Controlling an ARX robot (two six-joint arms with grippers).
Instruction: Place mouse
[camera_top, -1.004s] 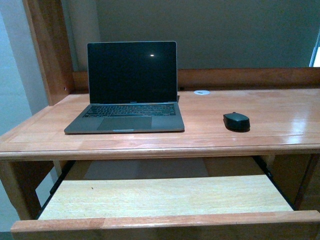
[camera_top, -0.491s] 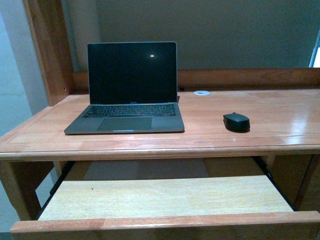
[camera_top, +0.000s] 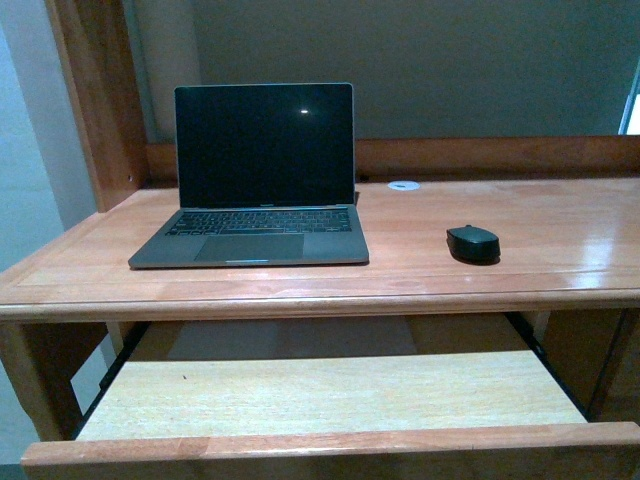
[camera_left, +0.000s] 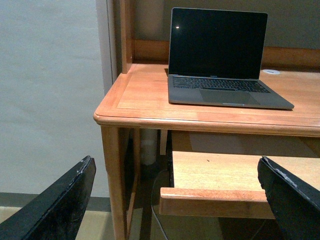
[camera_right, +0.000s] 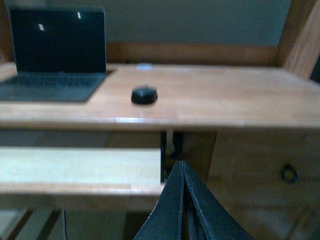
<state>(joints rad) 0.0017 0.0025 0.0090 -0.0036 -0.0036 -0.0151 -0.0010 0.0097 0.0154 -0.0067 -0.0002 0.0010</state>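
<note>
The small black mouse (camera_top: 473, 243) lies on the wooden desk top (camera_top: 560, 230), to the right of the open laptop (camera_top: 255, 180); the right wrist view also shows the mouse (camera_right: 144, 95) on the desk. Neither arm appears in the front view. My left gripper (camera_left: 175, 200) is open, its two black fingers (camera_left: 55, 205) wide apart, low and in front of the desk's left corner. My right gripper (camera_right: 183, 167) is shut with nothing in it, below and in front of the desk, well short of the mouse.
A pull-out keyboard tray (camera_top: 330, 395) stands extended under the desk top. A small white disc (camera_top: 404, 185) lies near the desk's back rail. A wooden post (camera_top: 95, 100) rises at the left. A drawer front with a ring handle (camera_right: 289, 173) sits under the desk's right side.
</note>
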